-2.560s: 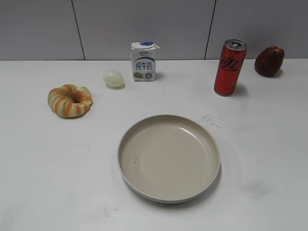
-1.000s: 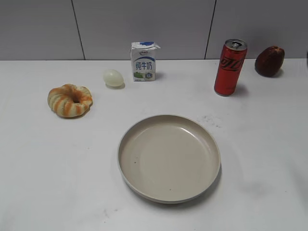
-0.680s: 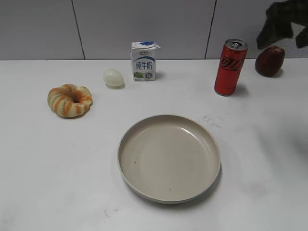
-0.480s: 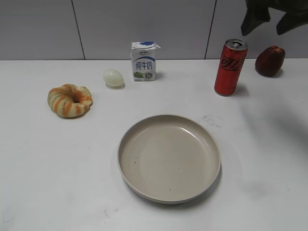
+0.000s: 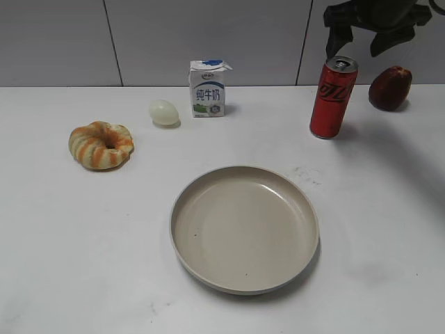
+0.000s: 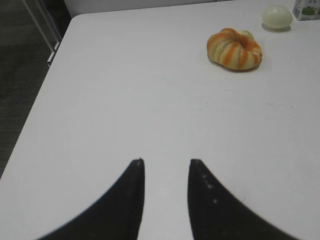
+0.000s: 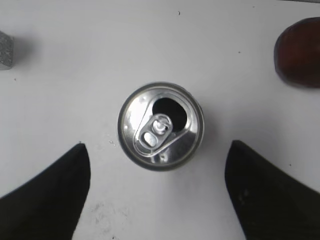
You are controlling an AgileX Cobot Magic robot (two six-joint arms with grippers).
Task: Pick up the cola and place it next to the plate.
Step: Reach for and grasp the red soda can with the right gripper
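Standing upright at the far right of the white surface, the cola is a tall red can with black script lettering, too slanted to read fully. Its silver top, seen from directly above in the right wrist view, shows an open mouth and the pull tab folded flat. The cola is well apart from the plate, beyond the plate's far right rim.

The right hand hangs above the cola, with one finger on each side of the can top and touching nothing; its fingers are spread wide. A dark red-brown fruit sits just right of the cola.

A white-and-blue milk carton, printed with blue Chinese characters 纯牛奶, stands left of the cola along the same back row. A pale egg lies just left of the carton. An orange-striped ring of bread lies further left of the cola, nearer the front.

The left hand hovers over bare surface, fingers parted with a narrow gap and holding nothing.
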